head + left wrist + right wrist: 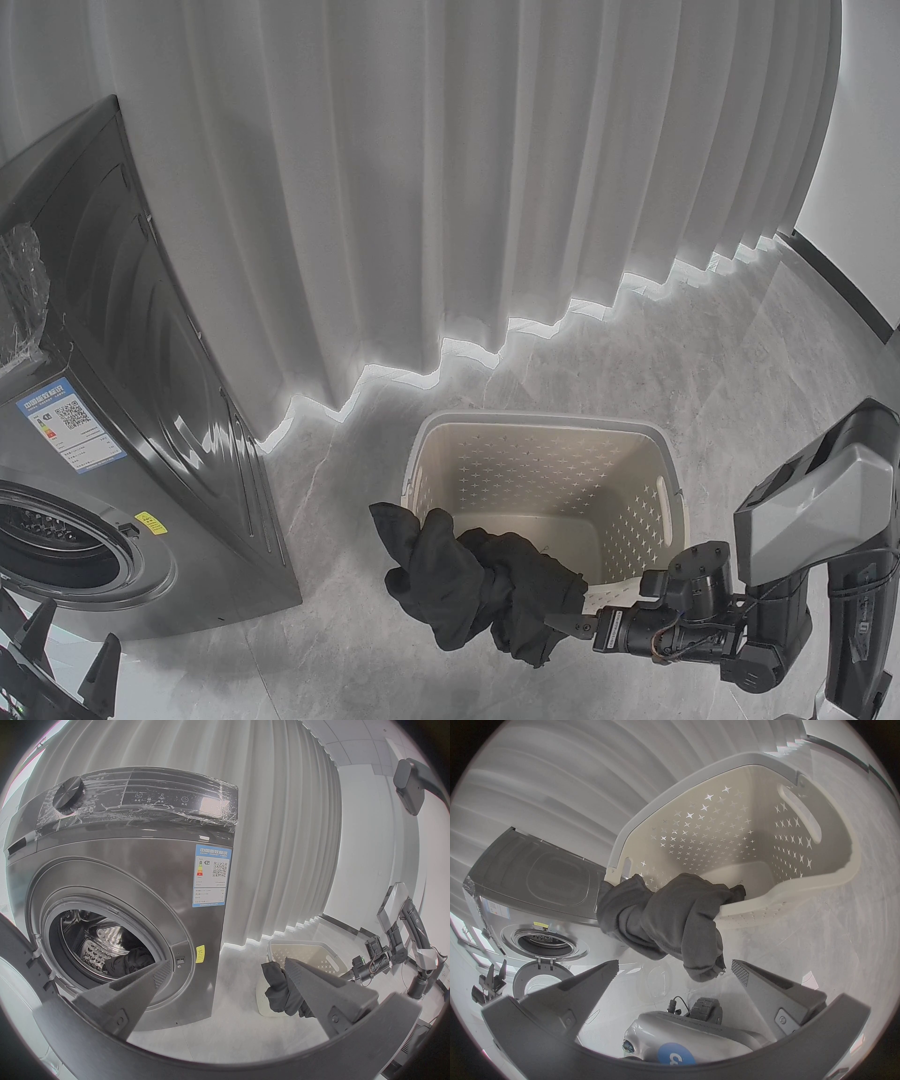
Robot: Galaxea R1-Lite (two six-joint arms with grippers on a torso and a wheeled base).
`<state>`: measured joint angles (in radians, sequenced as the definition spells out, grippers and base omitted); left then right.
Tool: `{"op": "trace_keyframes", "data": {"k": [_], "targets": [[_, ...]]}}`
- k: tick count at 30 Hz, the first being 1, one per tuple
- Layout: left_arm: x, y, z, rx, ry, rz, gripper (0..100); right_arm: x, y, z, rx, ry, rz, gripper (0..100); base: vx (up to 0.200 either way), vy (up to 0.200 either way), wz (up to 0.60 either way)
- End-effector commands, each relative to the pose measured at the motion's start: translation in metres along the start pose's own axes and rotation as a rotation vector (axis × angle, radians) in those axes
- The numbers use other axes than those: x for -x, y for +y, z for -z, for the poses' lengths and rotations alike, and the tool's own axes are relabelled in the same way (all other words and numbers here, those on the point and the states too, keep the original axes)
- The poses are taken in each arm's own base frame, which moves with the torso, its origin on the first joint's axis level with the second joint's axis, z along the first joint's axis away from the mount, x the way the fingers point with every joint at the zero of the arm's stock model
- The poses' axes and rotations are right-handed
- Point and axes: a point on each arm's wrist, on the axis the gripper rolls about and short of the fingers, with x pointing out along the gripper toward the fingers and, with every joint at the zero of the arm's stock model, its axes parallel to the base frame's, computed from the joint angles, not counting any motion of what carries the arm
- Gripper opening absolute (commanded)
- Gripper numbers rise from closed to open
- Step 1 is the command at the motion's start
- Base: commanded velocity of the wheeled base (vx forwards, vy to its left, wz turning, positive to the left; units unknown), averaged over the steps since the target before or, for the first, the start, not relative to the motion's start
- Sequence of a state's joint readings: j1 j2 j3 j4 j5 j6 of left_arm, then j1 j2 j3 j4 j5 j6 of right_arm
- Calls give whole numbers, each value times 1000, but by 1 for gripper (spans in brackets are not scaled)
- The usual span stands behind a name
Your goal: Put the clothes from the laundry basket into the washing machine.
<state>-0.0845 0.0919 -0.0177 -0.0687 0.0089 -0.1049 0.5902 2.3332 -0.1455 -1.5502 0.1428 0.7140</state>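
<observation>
A dark garment (478,586) hangs bunched over the near left rim of the white laundry basket (656,441), partly outside it. My right gripper (560,622) is low at the garment's right end, open; in the right wrist view the garment's (670,917) lower tip dangles between the gripper's (675,964) spread fingers. The grey washing machine (112,394) stands to the left, its round door swung open (536,975). Another dark garment (129,961) lies inside the drum. My left gripper (226,963) is open and holds nothing, low in front of the drum opening (56,544).
A long white curtain (469,187) hangs behind the basket and the machine. Grey tiled floor (731,356) stretches to the right toward a wall with a dark baseboard (844,281). There is open floor between machine and basket.
</observation>
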Motion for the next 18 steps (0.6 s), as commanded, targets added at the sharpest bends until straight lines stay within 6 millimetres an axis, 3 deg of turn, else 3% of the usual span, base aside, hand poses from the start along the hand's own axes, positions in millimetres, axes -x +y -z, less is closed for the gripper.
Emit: {"op": "trace_keyframes", "data": {"k": [1, 18], "targets": [[-1, 1, 5, 1, 19, -2, 100, -9, -3, 1, -13, 3, 6, 100, 0, 0, 0], [-1, 1, 5, 2, 19, -2, 100, -37, -9, -12, -30, -55, -10, 100, 0, 0, 0]]}}
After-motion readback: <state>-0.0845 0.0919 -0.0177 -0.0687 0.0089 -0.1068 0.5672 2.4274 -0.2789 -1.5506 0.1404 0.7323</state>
